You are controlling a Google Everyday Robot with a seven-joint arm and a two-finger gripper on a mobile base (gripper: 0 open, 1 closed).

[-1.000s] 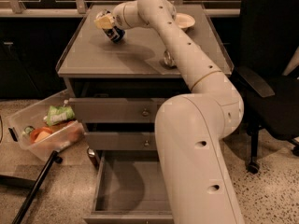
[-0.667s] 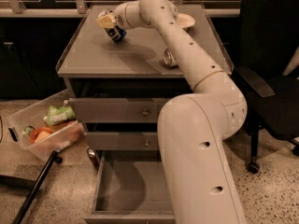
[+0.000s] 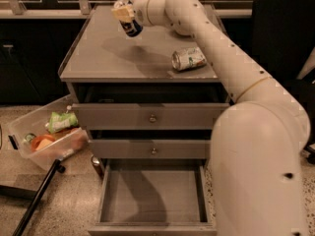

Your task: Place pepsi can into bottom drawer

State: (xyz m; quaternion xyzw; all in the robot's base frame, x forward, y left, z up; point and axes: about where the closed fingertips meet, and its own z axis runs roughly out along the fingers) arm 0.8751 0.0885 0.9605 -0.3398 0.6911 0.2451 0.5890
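My gripper is at the back left of the grey cabinet top, shut on the dark-blue pepsi can. It holds the can tilted and lifted a little above the surface, casting a shadow below it. The bottom drawer is pulled open at the foot of the cabinet, a wide grey box with a bare flat floor. My white arm runs from the gripper down the right side of the view and hides the cabinet's right part.
A silver-white can with green markings lies on its side on the cabinet top at right. Two shallower knobbed drawers are closed. A clear plastic bin with snacks sits on the floor at left, beside a black pole.
The gripper has lifted the pepsi can slightly off the cabinet top and moved it a little to the right.
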